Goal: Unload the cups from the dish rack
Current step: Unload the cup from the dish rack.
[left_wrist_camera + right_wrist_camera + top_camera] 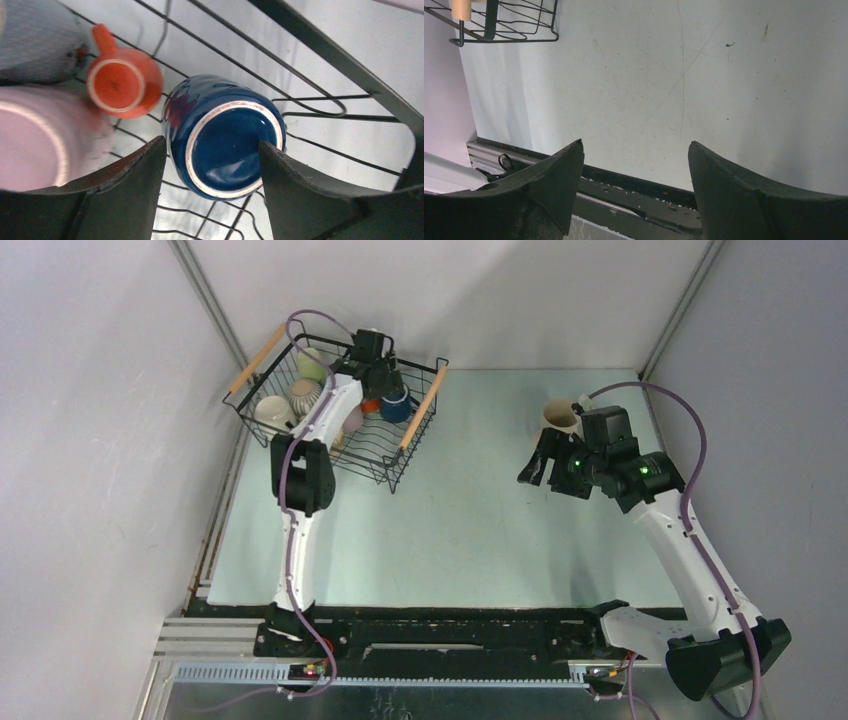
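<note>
The black wire dish rack [391,476] with wooden bar handles stands at the far left of the table. Several cups sit in it: pale green [311,364], striped ribbed [304,394], cream [271,410], mauve [352,421], orange [370,406] and navy [397,407]. My left gripper [386,383] is inside the rack, open. In the left wrist view its fingertips [211,145] straddle the upturned navy cup [225,137], not closed on it. My right gripper [541,464] is open and empty above the table. A cream cup [561,417] stands on the table behind it.
In the left wrist view the upturned orange cup [124,85], the mauve cup [40,135] and a grey ribbed cup [35,40] crowd the navy one's left; rack wires [310,107] run beneath. The right wrist view shows the rack's corner [504,25] and the table's near edge rail [634,182].
</note>
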`<state>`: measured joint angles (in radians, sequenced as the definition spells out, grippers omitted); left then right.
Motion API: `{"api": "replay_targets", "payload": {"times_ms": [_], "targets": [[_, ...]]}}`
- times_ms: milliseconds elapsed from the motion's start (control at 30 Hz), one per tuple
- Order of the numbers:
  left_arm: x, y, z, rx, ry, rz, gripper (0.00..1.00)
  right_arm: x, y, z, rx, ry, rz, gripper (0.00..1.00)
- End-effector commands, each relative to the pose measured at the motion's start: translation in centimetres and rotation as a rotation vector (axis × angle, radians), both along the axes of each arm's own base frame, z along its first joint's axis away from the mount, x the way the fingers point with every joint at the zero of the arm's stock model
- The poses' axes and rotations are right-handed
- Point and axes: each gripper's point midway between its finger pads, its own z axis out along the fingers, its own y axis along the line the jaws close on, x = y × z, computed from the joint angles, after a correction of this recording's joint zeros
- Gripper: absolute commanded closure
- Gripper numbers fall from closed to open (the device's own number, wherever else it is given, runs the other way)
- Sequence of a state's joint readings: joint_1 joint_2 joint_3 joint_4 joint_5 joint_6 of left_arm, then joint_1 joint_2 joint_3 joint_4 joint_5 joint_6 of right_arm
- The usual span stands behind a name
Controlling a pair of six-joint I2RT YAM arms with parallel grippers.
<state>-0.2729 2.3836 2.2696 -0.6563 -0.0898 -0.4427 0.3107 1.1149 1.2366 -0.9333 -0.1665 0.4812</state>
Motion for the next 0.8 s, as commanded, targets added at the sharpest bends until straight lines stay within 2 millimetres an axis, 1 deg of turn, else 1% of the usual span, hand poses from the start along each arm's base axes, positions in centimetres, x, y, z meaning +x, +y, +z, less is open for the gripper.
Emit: {"api": "replay_targets", "payload": {"times_ms": [0,133,267,333,600,700,767], "targets": [[-1.1,3.1,3.2,0.055,-0.026,0.048,0.27,0.3,0.4,0.2,0.006,-0.014,0.007,0.16],[-1.5,3.6,3.1,0.056,-0.016,0.045,0.27,0.3,0.5,0.2,0.007,-0.012,0.011,0.16],[-1.4,3.1,3.6,0.040,-0.023,0.021,0.23,0.3,0.5,0.0,0.000,-0.008,0.014,0.17],[-1.3,2.7,4.2,0.023,-0.035,0.008,0.19,0.3,0.5,0.0,-0.003,-0.010,0.016,0.16],[-0.7,1.3,7.7,-0.055,-0.120,-0.028,0.05,0.4,0.6,-0.1,-0.010,-0.010,0.018,0.16],[-0.6,0.8,8.3,-0.058,-0.136,-0.039,0.00,0.5,0.8,-0.3,-0.012,-0.008,0.023,0.16],[-0.4,0.5,8.5,-0.046,-0.142,-0.036,0.00,0.5,0.9,-0.3,-0.014,-0.008,0.026,0.16]]}}
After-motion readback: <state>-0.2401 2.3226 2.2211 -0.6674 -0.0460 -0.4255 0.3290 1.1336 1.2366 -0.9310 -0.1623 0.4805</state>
